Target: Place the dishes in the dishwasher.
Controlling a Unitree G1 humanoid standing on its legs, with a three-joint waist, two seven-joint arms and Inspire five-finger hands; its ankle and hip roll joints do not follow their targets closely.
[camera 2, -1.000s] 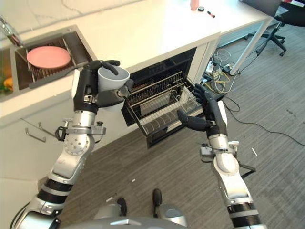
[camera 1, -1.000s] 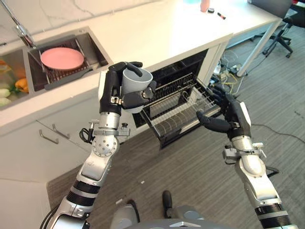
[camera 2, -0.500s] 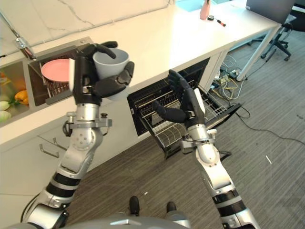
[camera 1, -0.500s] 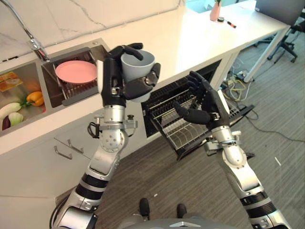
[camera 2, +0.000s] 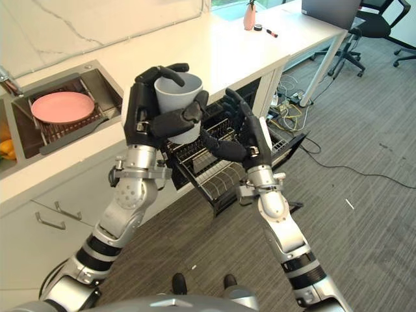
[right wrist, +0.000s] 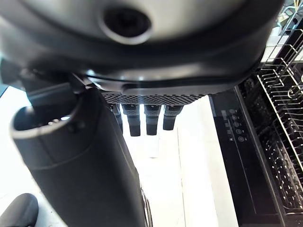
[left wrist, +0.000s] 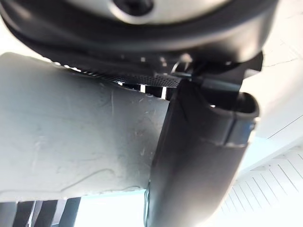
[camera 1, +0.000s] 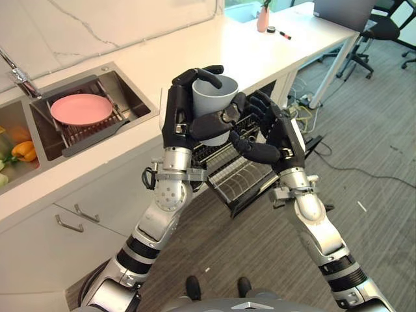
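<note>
Cup: pale grey round ceramic cup (camera 1: pixel 212 106) held upright in the air, above the pulled-out rack and in front of the worktop edge
Left robot hand: left robot hand (camera 1: pixel 188 117) has its fingers and thumb curled round the cup, one finger hooked over the rim; in the left wrist view the cup's pale wall (left wrist: pixel 71 137) lies against the thumb
Right robot hand: right robot hand (camera 1: pixel 276 133) is raised just beside the cup, fingers spread and loosely bent, holding nothing, thumb reaching under the cup's side
Dishwasher: black built-in dishwasher (camera 2: pixel 257 97) under the worktop stands open, its wire dish rack (camera 1: pixel 244 177) pulled out below both hands
Plate: pink round plate (camera 1: pixel 82 108) lies on a rack in the steel sink (camera 1: pixel 123 97), well apart from the cup
Worktop: long white worktop (camera 1: pixel 214 49) carries a pink bottle (camera 1: pixel 262 19) at its far end
</note>
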